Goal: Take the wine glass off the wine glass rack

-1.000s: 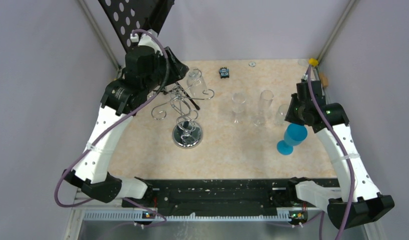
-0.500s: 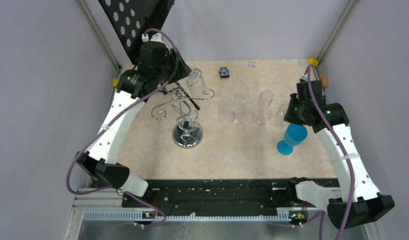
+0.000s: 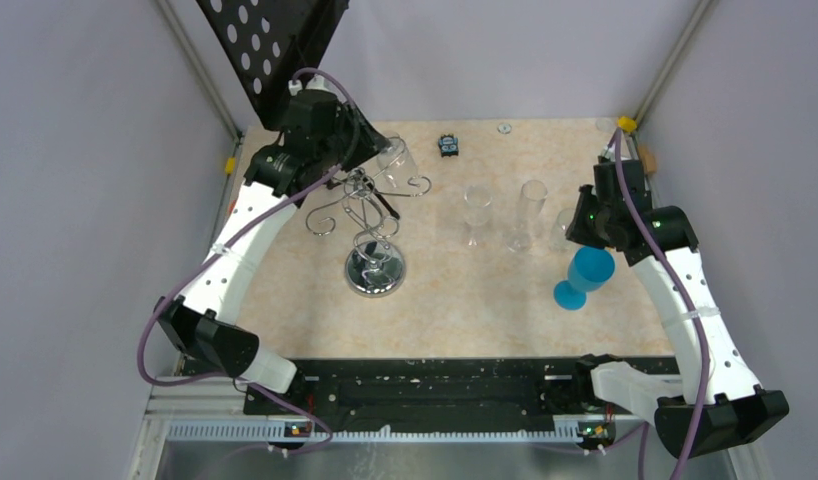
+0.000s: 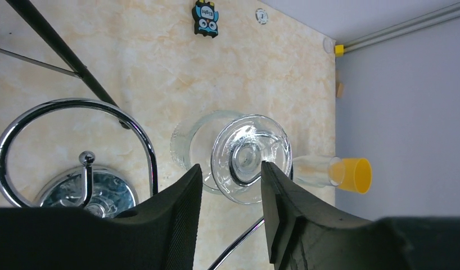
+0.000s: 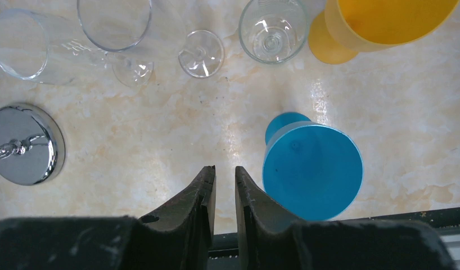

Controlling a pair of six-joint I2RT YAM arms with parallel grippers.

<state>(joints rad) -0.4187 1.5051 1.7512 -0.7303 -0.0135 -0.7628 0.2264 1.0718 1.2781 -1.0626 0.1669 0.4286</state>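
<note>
The wine glass (image 4: 244, 138) hangs inverted on a wine glass rack (image 3: 375, 272) hook, far left of the bench (image 3: 465, 300). The left claw (image 4: 231, 171) is spread over its foot, gripping nothing. Expect light, rigid, slippery, breakable glass; grip the stem below the foot.

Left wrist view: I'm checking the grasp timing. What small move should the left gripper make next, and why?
Probably ease the left gripper forward toward the wine glass: its jaws stand open, and the foot hangs right of centre beyond them on the wine glass rack.

White arms (image 3: 225, 268), black joints (image 3: 213, 345), purple cables (image 3: 139, 352)
</note>
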